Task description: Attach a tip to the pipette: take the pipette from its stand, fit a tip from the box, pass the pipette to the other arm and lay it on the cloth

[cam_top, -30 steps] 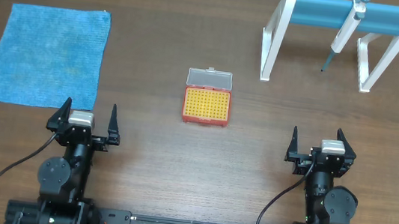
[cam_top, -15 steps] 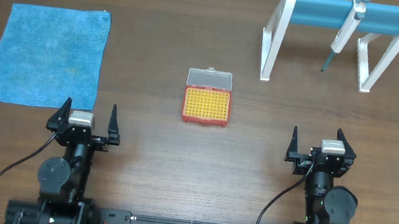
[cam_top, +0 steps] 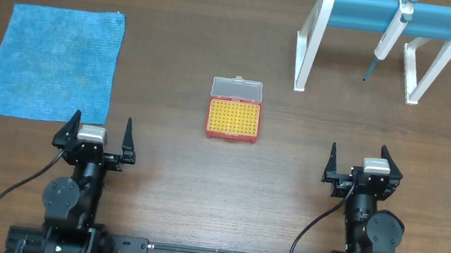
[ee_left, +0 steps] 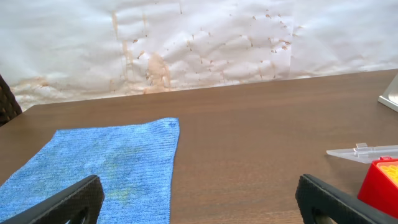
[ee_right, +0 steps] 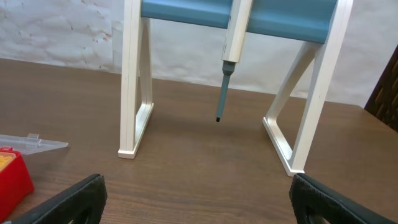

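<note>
hanging from its stand, the pipette is well beyond my right gripper, fingers spread; left gripper spread too, both folded back low.

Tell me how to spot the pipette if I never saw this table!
At the brown table's far right corner is a stand with white legs and a blue bar. The pipette hangs from that bar between the legs. It is a thin white stick with a dark pointed end, the only thing hanging in the air.
</note>
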### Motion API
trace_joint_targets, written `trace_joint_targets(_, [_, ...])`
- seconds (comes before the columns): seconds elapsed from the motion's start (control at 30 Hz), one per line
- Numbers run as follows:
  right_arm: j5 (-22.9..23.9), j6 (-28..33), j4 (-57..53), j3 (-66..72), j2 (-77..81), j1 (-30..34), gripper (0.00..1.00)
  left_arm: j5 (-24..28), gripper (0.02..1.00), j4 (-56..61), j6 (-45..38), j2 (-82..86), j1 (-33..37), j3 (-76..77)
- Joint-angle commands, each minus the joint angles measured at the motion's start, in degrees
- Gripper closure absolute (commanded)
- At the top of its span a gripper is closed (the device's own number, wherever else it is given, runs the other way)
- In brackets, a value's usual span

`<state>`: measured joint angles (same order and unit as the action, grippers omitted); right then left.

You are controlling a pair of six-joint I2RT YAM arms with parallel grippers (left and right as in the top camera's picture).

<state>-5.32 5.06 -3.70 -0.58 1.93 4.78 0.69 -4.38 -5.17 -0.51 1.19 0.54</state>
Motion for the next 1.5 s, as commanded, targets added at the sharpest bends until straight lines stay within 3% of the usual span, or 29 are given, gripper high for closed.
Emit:
trace_joint_targets(0.03, [-0.5,0.2,-0.1,0.3,-0.3,0.1,0.049,0.9,0.02,-0.1,-0.9,0.3,-0.1,-0.2])
trace_joint_targets(0.53, [-0.5,-0.1,0.3,0.3,-0.3,0.1,0.049,0.9,0.023,-0.1,-0.9,0.3,-0.1,-0.2])
trace_joint_targets(0.7, [0.7,-14.2,10.3,0.3,1.2,0.1,0.049,0.9,0.02,-0.1,-0.9,0.3,-0.1,-0.2])
trace_joint_targets(0.8, [3.8,-14.3,15.2,-0.6,12.1,0.1,0.049,0.9,0.023,-0.1,-0.9,0.3,-0.1,-0.2])
trace_joint_targets(1.1, [3.7,-10.0,41.9,-27.1,69.8,1.8,0.049,0.9,0.023,-0.1,-0.9,0.3,-0.1,-0.2])
trace_joint_targets(1.5, [3.8,-3.4,43.5,-44.5,92.3,3.0,0.049,0.9,0.02,-0.1,-0.9,0.3,-0.1,-0.2])
